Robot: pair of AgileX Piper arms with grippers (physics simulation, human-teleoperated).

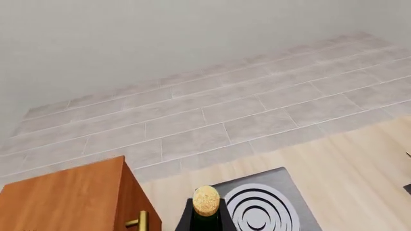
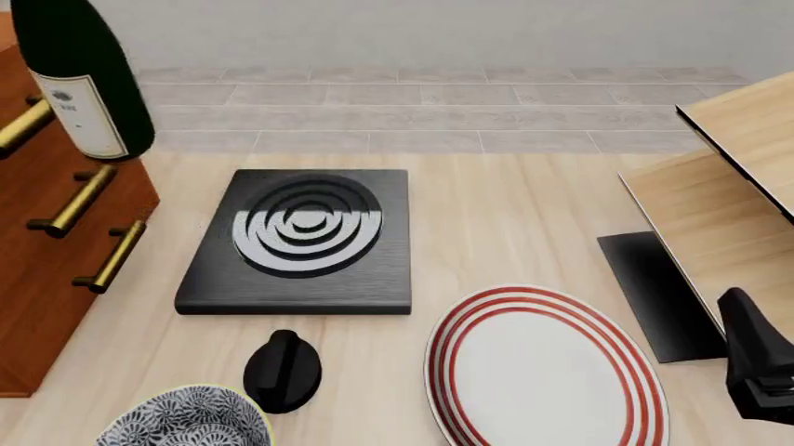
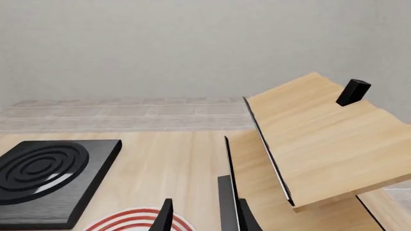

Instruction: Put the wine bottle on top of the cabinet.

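The wine bottle [image 2: 85, 79] is hanging upright at the far left of the front view, its dark green body and white label showing against the reddish-brown cabinet [image 2: 50, 269], its neck running out of the top of the picture. From this angle it looks to be beside the cabinet, in front of its handled side, not over the top. In the left wrist view the tan cork is sitting right at the near edge of the picture, with a corner of the cabinet and one brass handle [image 1: 138, 222] beside it; the left gripper's dark fingers are showing on both sides of the neck, clamped on the bottle. The right gripper [image 3: 202, 216] is pointing out over the table [image 2: 522, 214] with its two dark fingers apart and nothing between them. On the table, a black stove plate with silver rings [image 2: 304, 237] is lying beside the cabinet, a red-ringed white plate [image 2: 546, 367] is lying nearer the arms, and a small black knob [image 2: 283, 370] and a blue patterned bowl [image 2: 186, 423] are sitting at the near left. A pale wooden rack with black edging [image 2: 726, 195] is standing at the right.
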